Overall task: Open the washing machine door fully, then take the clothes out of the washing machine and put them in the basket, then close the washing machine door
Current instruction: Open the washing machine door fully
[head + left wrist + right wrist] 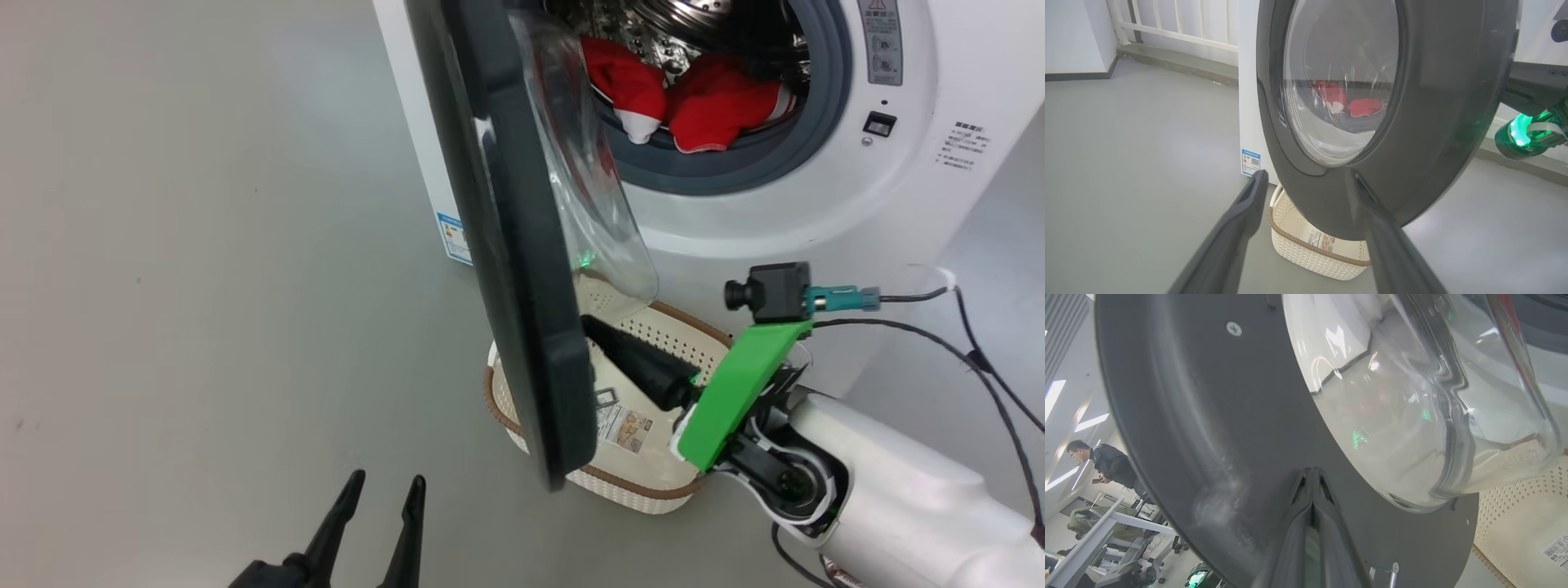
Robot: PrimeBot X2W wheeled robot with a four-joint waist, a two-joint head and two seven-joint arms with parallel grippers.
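Pressing clenched right gripper (1312,473) tips against door (1208,416), basket (490,392) just beneath; clothes (710,102) beyond, inside washing machine (898,204). Left gripper (1308,175) spread, empty, facing door. Risk: slipping off glossy rim, door swinging back.

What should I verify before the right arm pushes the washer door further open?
1. Door fully open: not ok; the washing machine door stands partway, over the basket.
2. Push contact: ok; the right gripper is shut, tips at the door's inner rim.
3. Swing path: cannot tell; the left gripper, open, faces the door's outer side, gap unclear.
4. Load: ok; the clothes lie inside the washing machine, none snagged on the door.
5. Bystander: ok; a person stands far behind.
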